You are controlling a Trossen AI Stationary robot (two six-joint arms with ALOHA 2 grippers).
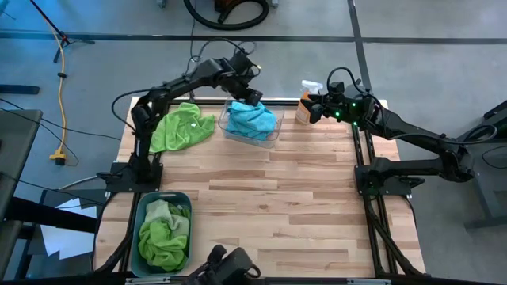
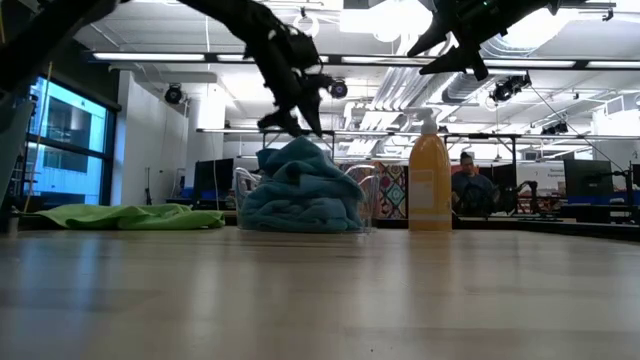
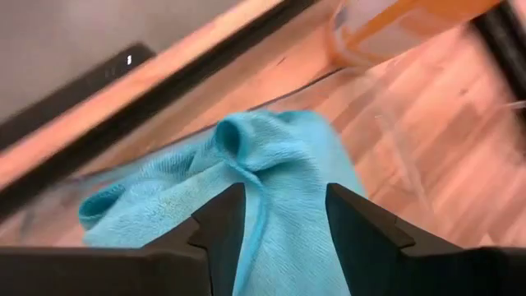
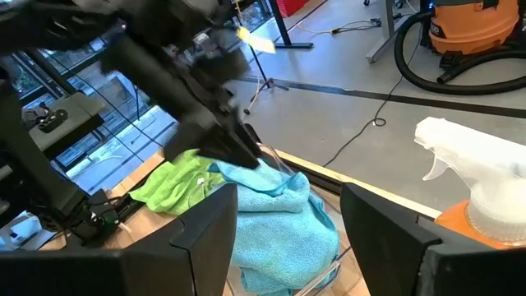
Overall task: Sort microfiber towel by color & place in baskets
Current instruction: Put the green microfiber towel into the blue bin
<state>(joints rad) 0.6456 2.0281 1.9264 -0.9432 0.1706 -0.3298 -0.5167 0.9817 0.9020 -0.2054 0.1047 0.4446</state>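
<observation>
I see the clear bin (image 1: 255,127) at the table's (image 1: 285,198) far edge, heaped with blue towels (image 1: 250,119). The teal bin (image 1: 164,232) at the near left corner holds green towels (image 1: 162,236). One more green towel (image 1: 182,127) lies flat on the table just left of the clear bin, its long side running left to right. An orange spray bottle (image 1: 305,105) stands upright right of the clear bin. My left hand (image 1: 252,97) hangs over the blue heap, fingers spread, pinching nothing. My right hand (image 1: 314,108) hovers by the bottle, spread and empty.
</observation>
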